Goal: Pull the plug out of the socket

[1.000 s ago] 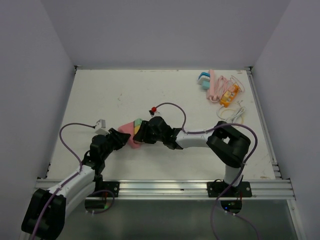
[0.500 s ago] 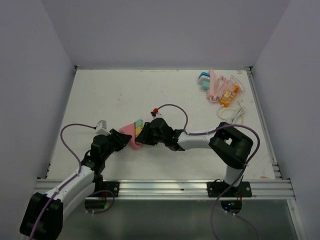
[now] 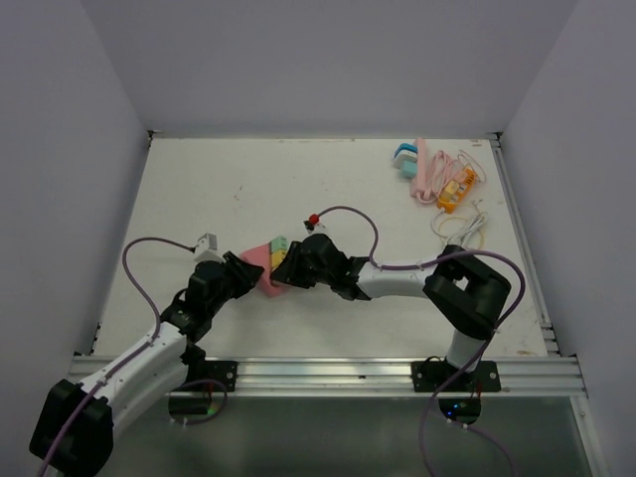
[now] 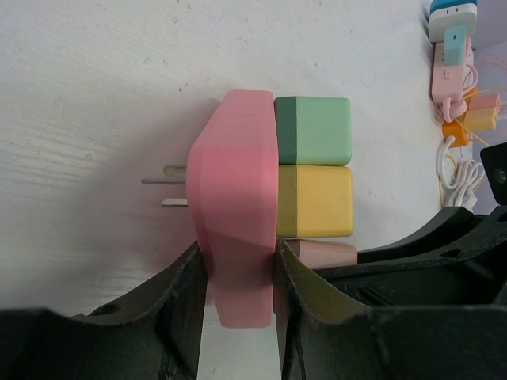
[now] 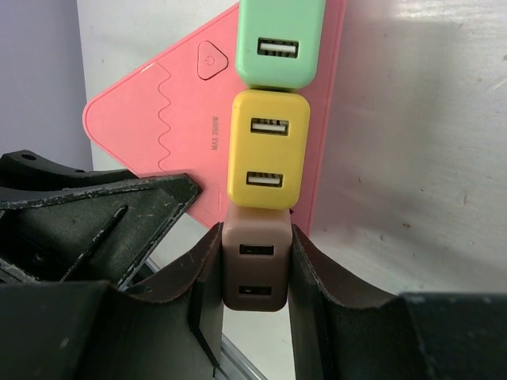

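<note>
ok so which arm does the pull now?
Right. The right gripper is shut on the brown plug; the left gripper clamps the pink socket, so it should probably just brace.

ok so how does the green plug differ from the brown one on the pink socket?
Ports: the green plug shows one USB port, the brown plug two. Grip: the right gripper clamps the brown plug; the green plug is untouched. Place: they sit at opposite ends of the row, yellow plug between. Shared: both are seated in the pink socket, held by the left gripper.
</note>
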Robot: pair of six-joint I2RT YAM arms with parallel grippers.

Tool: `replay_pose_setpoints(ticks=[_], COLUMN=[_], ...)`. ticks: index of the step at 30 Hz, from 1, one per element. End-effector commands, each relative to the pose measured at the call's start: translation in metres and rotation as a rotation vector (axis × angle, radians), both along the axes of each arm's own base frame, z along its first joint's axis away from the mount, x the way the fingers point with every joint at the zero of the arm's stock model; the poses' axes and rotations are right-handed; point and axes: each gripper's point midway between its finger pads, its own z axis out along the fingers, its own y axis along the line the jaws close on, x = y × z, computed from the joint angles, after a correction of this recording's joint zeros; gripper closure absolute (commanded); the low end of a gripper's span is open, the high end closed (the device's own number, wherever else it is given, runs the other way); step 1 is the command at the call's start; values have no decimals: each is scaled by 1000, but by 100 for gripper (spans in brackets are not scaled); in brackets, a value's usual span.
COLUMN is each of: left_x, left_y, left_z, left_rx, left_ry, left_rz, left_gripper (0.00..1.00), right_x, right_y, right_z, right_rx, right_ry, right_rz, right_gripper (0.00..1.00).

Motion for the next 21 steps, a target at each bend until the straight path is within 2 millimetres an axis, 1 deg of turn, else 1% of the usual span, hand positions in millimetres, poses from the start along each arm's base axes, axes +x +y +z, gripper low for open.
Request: replay_pose_setpoints(ticks=[1, 5, 8, 9, 11, 12, 13, 14, 16, 17, 19, 20, 21], left_x=[4, 2, 0, 0, -2, -2, -2, -2, -2, -3, -3, -2, -2], left_y=[61, 58, 59, 61, 64, 64, 65, 65, 65, 66, 66, 65, 63], left_z=[-21, -24, -23, -23, -24, -24, -25, -25, -26, -27, -26, -26, -25], left_rx=[280, 325, 345, 350, 352, 350, 350, 350, 348, 349, 348, 346, 338], left_ry=[50, 70, 74, 76, 82, 81, 84, 85, 90, 95, 97, 95, 92], left_rz=[248, 241, 253, 266, 279, 284, 287, 289, 294, 297, 300, 301, 291], left_gripper=[100, 100, 100, 100, 100, 100, 100, 100, 100, 100, 100, 100, 100], right_x=[1, 2, 4, 6, 8, 9, 10, 9, 8, 8, 8, 9, 12], right_y=[-12, -18, -27, -32, -35, -41, -44, -42, -48, -47, -52, -51, -56], right_z=[30, 30, 31, 26, 33, 29, 31, 35, 31, 35, 32, 37, 36], right_rx=[7, 1, 3, -4, 27, 26, 37, 76, 94, 114, 120, 143, 148], right_ry=[-35, -11, -3, 4, -13, -5, -6, -11, -2, -16, -7, -19, -18], right_rz=[-22, -22, -30, -39, -43, -51, -63, -45, -44, -38, -36, -31, -37], right_gripper=[100, 100, 100, 100, 100, 100, 100, 100, 100, 100, 100, 100, 100])
